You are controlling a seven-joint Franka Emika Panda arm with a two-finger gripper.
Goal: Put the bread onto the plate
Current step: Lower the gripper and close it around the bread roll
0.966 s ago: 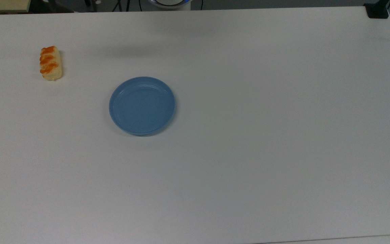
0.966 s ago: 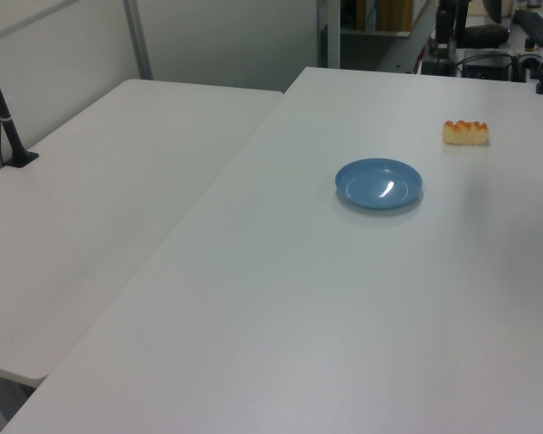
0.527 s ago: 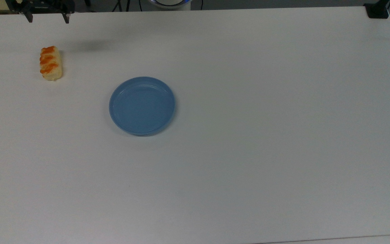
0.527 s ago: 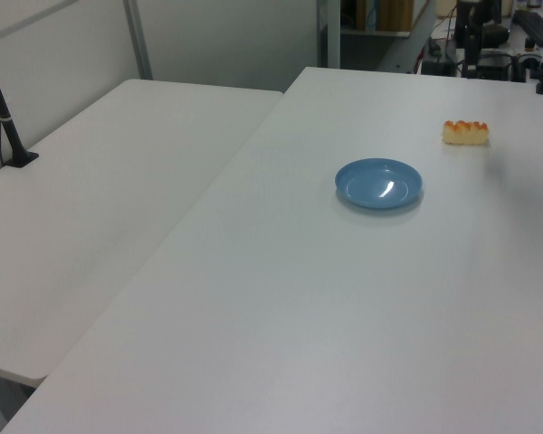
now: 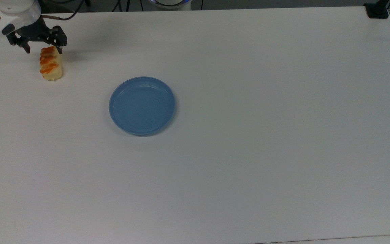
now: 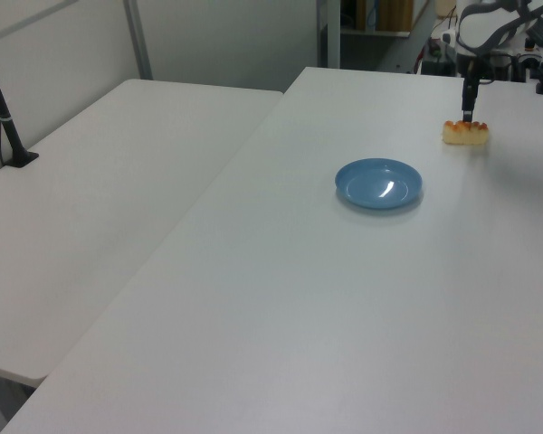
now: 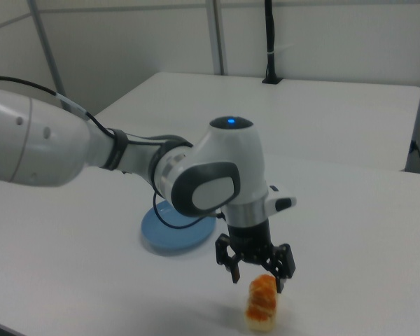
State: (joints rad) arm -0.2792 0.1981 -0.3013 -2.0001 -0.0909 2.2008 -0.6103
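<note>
The bread [image 5: 50, 63], a small pale-yellow roll with orange stripes, lies on the white table at the top view's upper left. My gripper [image 5: 43, 50] is open and hangs just above the roll's far end, one finger on each side. In the right view the gripper [image 7: 257, 278] stands right over the bread [image 7: 261, 304], its fingers spread wider than the roll. In the left view the gripper [image 6: 468, 110] points straight down at the bread [image 6: 466, 133]. The blue plate [image 5: 142, 105] lies empty towards the table's middle, well apart from the roll; it also shows as the plate [image 6: 378, 183] and the plate [image 7: 169, 236].
The white table [image 5: 249, 152] is bare around the plate. A second white table [image 6: 100, 199] adjoins it on the left view's left, with a black post [image 6: 4, 113] clamped to it. A black clamp [image 5: 377, 10] sits at the top view's upper right corner.
The arm has come in from the top view's upper left edge and moved down to the bread's far end. Bread and plate have not moved.
</note>
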